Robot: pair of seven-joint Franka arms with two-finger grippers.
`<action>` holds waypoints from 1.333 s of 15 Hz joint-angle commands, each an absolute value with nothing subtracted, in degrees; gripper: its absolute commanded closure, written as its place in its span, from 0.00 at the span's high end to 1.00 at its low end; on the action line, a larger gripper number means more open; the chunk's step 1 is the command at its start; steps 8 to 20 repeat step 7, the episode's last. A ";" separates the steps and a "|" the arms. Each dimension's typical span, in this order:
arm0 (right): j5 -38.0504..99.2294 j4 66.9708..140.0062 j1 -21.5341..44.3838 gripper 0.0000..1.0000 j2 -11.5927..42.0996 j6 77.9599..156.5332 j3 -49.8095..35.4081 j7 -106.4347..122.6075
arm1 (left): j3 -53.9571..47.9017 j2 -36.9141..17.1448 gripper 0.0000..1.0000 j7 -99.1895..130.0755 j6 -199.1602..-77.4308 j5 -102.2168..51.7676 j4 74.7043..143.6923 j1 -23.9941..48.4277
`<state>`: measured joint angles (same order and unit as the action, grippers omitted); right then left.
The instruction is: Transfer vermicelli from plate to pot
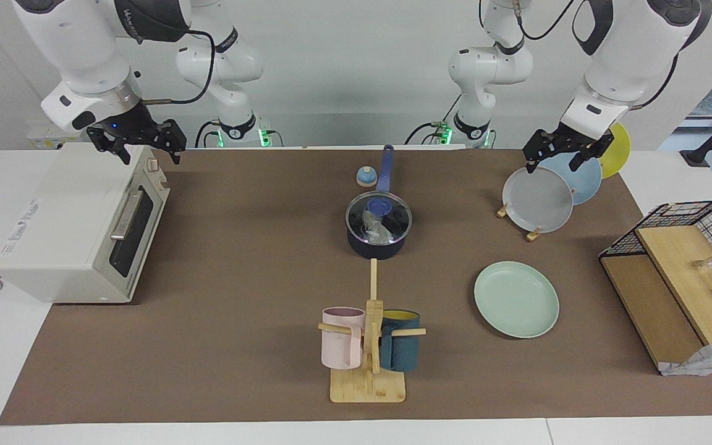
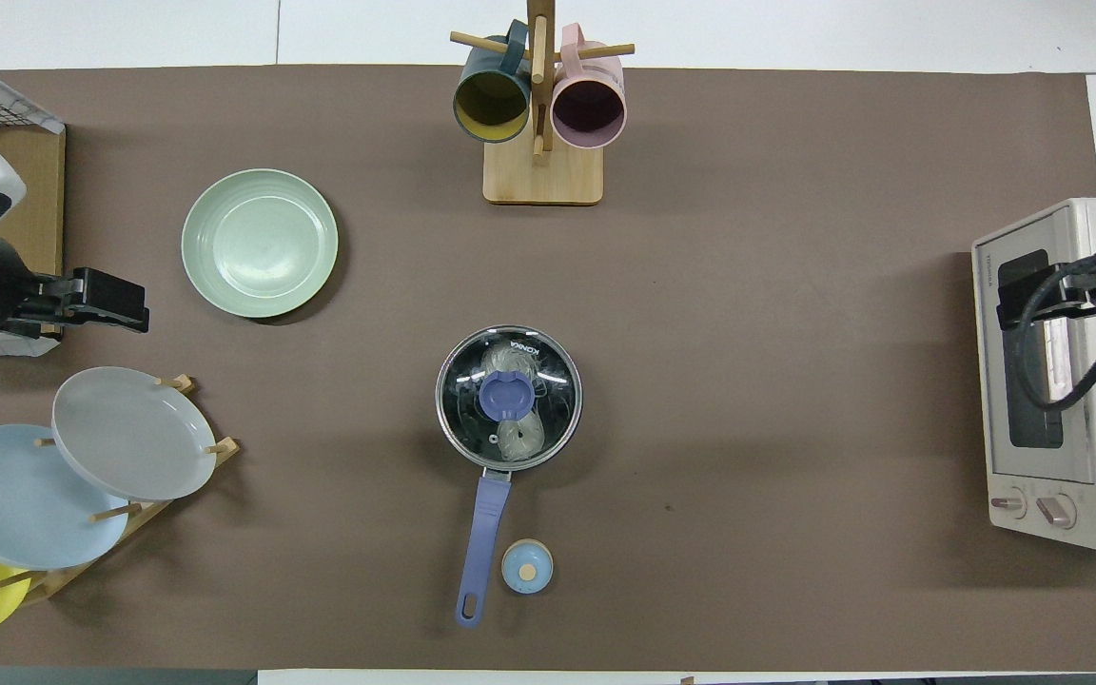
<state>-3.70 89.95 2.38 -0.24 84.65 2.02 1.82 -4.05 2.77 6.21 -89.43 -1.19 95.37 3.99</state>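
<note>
The pot (image 1: 376, 249) stands mid-table, navy outside, its blue handle (image 2: 482, 538) pointing toward the robots. A glass lid with a blue knob (image 2: 506, 397) lies on it. The vermicelli (image 2: 520, 438) shows through the lid as two whitish bundles inside the pot, also seen in the facing view (image 1: 374, 227). The mint-green plate (image 1: 517, 300) lies bare, farther from the robots, toward the left arm's end; it also shows in the overhead view (image 2: 260, 243). My left gripper (image 1: 555, 162) hangs open and empty over the plate rack. My right gripper (image 1: 149, 151) hangs open and empty over the toaster oven.
A white toaster oven (image 1: 78, 228) stands at the right arm's end. A rack holds upright grey (image 1: 538, 201), blue and yellow plates. A mug tree (image 1: 369, 346) carries pink and teal mugs. A small blue round knob-like object (image 2: 527, 567) sits beside the pot handle. A wire basket with boards (image 1: 683, 272) stands at the left arm's end.
</note>
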 commanded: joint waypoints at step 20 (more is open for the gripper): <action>-3.25 90.79 1.67 1.00 -0.97 87.28 1.49 2.99 | -4.75 3.34 1.00 6.06 -88.77 -0.09 95.45 3.25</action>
